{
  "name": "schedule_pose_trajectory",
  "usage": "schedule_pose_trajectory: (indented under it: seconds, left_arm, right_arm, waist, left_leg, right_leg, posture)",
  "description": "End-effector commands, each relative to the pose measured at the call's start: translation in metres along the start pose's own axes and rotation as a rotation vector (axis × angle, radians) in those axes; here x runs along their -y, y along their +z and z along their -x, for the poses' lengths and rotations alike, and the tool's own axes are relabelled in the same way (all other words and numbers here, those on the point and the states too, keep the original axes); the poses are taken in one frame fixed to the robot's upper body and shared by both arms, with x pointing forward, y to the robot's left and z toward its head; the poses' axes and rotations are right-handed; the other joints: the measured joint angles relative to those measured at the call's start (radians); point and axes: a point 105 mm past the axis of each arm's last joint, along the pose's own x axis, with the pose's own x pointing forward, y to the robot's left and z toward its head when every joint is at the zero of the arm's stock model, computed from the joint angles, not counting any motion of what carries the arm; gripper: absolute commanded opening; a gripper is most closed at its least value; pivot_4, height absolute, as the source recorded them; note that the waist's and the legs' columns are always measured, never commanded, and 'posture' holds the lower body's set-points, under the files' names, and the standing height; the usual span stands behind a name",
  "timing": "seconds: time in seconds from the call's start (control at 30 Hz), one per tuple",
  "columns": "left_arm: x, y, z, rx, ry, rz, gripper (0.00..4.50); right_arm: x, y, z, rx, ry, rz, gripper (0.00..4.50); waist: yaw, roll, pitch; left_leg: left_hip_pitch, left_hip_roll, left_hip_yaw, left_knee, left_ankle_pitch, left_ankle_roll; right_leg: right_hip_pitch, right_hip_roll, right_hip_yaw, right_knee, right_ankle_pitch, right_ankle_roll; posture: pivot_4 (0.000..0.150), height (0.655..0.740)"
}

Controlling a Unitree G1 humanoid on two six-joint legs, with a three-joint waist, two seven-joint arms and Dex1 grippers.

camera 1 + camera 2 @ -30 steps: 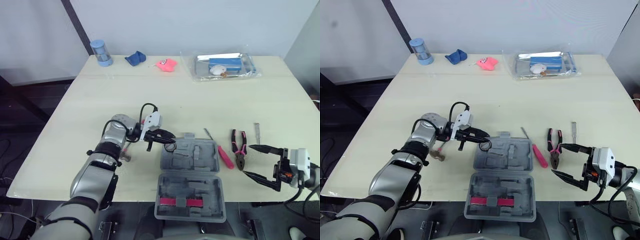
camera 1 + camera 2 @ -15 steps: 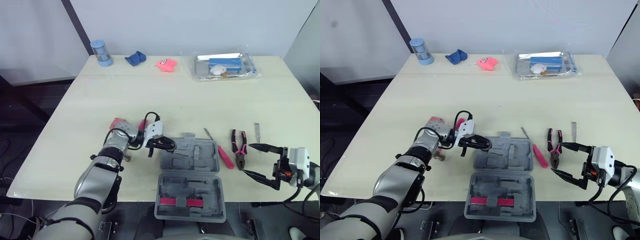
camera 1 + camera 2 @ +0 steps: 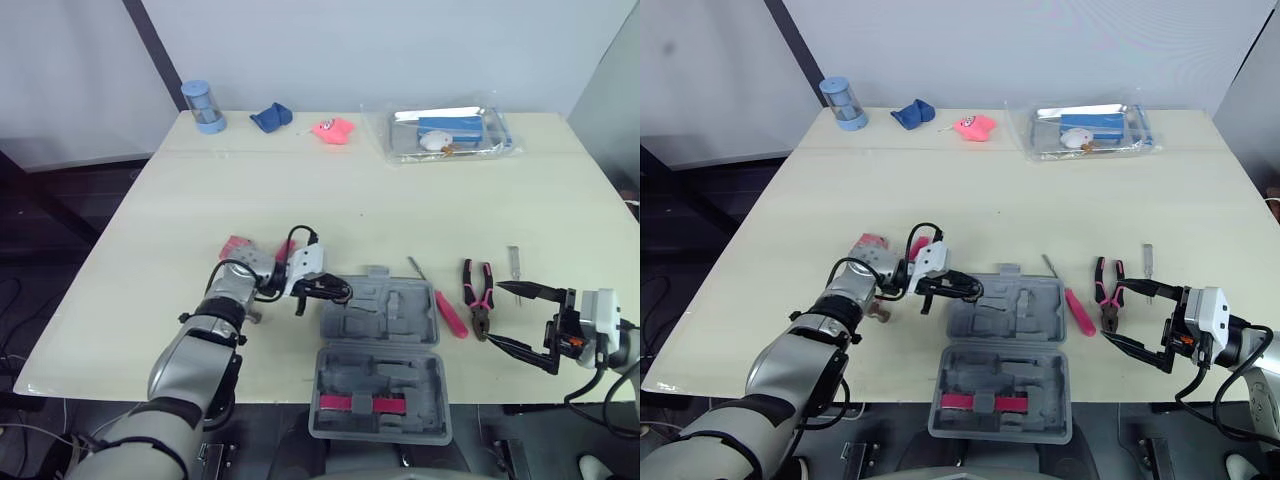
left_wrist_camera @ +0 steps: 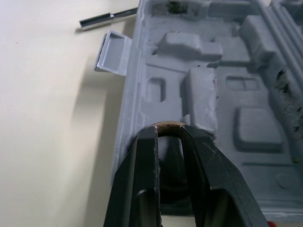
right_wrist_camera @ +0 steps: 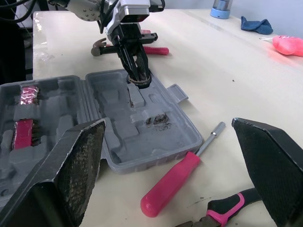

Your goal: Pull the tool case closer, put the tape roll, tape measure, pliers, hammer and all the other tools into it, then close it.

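The grey tool case lies open near the table's front edge, with its lid flat towards me. My left gripper is shut on a small dark tape roll and holds it low over the left end of the case tray. Right of the case lie a pink-handled screwdriver, pink-and-black pliers and a small metal bit. My right gripper stands open just right of the pliers. A hammer with a red handle lies behind my left arm, beside a pink object.
At the table's far edge stand a blue cup, a blue cloth, a pink item and a clear bag with boxes. The table's front edge runs just under the case lid.
My left forearm has dropped toward the table, bringing the tape roll lower at the case's left end and uncovering the pink object. My right gripper has edged slightly upward.
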Motion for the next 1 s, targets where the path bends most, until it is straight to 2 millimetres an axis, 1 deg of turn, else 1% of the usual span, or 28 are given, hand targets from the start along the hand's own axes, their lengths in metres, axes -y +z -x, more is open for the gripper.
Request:
schedule_pose_trajectory:
  seconds: [0.03,0.13,0.17,0.23,0.27,0.33,0.37,0.4,0.5,0.63,0.77,0.83,0.87,1.0]
  left_arm:
    - [-0.012,0.02,0.017,0.103,0.074,-0.011,0.85]
    - [-0.017,0.034,0.038,0.205,0.154,0.001,0.85]
    - [-0.016,0.036,0.051,0.242,0.197,0.015,0.85]
    - [-0.009,0.039,0.073,0.282,0.262,0.041,0.85]
    - [-0.006,0.04,0.079,0.289,0.28,0.05,0.85]
    - [0.005,0.037,0.101,0.295,0.358,0.088,0.85]
    - [0.009,0.036,0.107,0.295,0.382,0.1,0.85]
    - [0.015,0.033,0.115,0.29,0.411,0.123,0.85]
    - [0.038,0.011,0.152,0.242,0.567,0.209,0.85]
    - [0.072,-0.021,0.188,0.169,0.741,0.316,0.85]
    - [0.094,-0.039,0.205,0.123,0.851,0.375,0.85]
    - [0.112,-0.058,0.218,0.088,0.936,0.434,1.35]
    - [0.12,-0.065,0.222,0.069,0.963,0.453,1.52]
    - [0.134,-0.082,0.23,0.052,1.047,0.512,3.15]
  right_arm:
    - [0.003,0.008,0.001,0.039,-0.033,-0.002,4.5]
    - [0.006,0.002,0.006,0.033,-0.09,-0.035,4.5]
    - [0.008,0.001,0.009,0.033,-0.125,-0.052,4.5]
    - [0.012,-0.004,0.015,0.02,-0.188,-0.071,4.5]
    - [0.013,-0.005,0.017,0.013,-0.207,-0.074,4.5]
    - [0.015,-0.011,0.026,-0.006,-0.261,-0.104,4.5]
    - [0.016,-0.013,0.029,-0.012,-0.28,-0.114,4.5]
    - [0.017,-0.015,0.035,-0.02,-0.304,-0.123,4.5]
    - [0.016,-0.025,0.056,-0.064,-0.394,-0.157,4.5]
    - [0.014,-0.034,0.083,-0.11,-0.505,-0.18,4.5]
    - [0.012,-0.038,0.1,-0.129,-0.57,-0.2,4.5]
    - [0.009,-0.042,0.115,-0.155,-0.619,-0.211,4.5]
    - [0.009,-0.044,0.122,-0.165,-0.645,-0.217,4.5]
    - [0.007,-0.053,0.147,-0.197,-0.736,-0.236,4.5]
  waist:
    - [0.0,0.0,0.0]
    - [-0.001,0.0,0.0]
    - [-0.001,0.0,0.0]
    - [-0.008,0.0,0.0]
    - [-0.011,0.001,0.0]
    - [-0.014,0.001,0.0]
    - [-0.013,0.001,0.0]
    - [-0.011,0.001,0.0]
    - [-0.007,0.001,0.0]
    - [0.001,0.001,0.0]
    - [0.007,0.0,-0.001]
    - [0.007,0.0,-0.001]
    - [0.006,0.0,-0.001]
    - [0.005,0.0,-0.001]
  left_leg:
    - [0.0,0.0,0.0,0.0,0.0,0.0]
    - [0.0,0.0,-0.001,0.0,0.0,0.0]
    - [0.0,0.0,-0.001,0.0,0.0,0.0]
    - [0.0,0.0,-0.001,0.0,0.0,0.0]
    - [0.0,0.001,-0.001,-0.001,0.0,0.0]
    - [0.0,0.001,-0.001,-0.001,0.0,0.0]
    - [0.0,0.001,-0.001,-0.001,0.0,0.0]
    - [0.0,0.001,-0.001,-0.001,0.0,0.0]
    - [0.0,0.001,-0.001,-0.001,0.0,0.0]
    - [0.001,0.001,0.001,-0.003,0.0,0.0]
    - [0.001,0.001,0.001,-0.003,0.0,0.0]
    - [0.002,0.001,0.001,-0.003,0.0,0.0]
    - [0.002,0.001,0.001,-0.003,0.0,0.0]
    - [0.002,0.001,0.002,-0.004,0.0,0.0]
  right_leg:
    - [0.0,0.0,0.0,0.0,0.0,0.0]
    - [0.0,0.0,0.0,0.0,0.0,0.0]
    - [0.0,0.0,-0.001,0.0,0.0,0.0]
    - [0.0,0.0,0.0,0.0,0.0,0.0]
    - [0.0,0.0,0.0,0.0,0.0,0.0]
    - [0.0,0.0,0.0,0.0,0.0,0.0]
    - [0.0,0.0,0.0,0.0,0.0,0.0]
    - [0.0,0.0,0.0,0.0,0.0,0.0]
    - [0.0,0.0,-0.001,0.0,0.0,0.0]
    - [0.0,-0.001,0.001,-0.001,0.0,0.0]
    - [0.0,-0.001,0.001,-0.001,0.0,0.0]
    - [0.001,-0.001,0.001,-0.001,0.0,0.0]
    - [0.001,-0.001,0.001,-0.002,0.0,0.0]
    - [0.001,-0.001,0.001,-0.003,0.0,-0.001]
  posture:
    - [0.15,0.74]
    - [0.15,0.74]
    - [0.15,0.74]
    - [0.15,0.74]
    - [0.15,0.74]
    - [0.15,0.74]
    - [0.15,0.74]
    - [0.15,0.74]
    - [0.15,0.74]
    - [0.15,0.74]
    - [0.15,0.74]
    - [0.15,0.74]
    - [0.15,0.74]
    - [0.15,0.74]
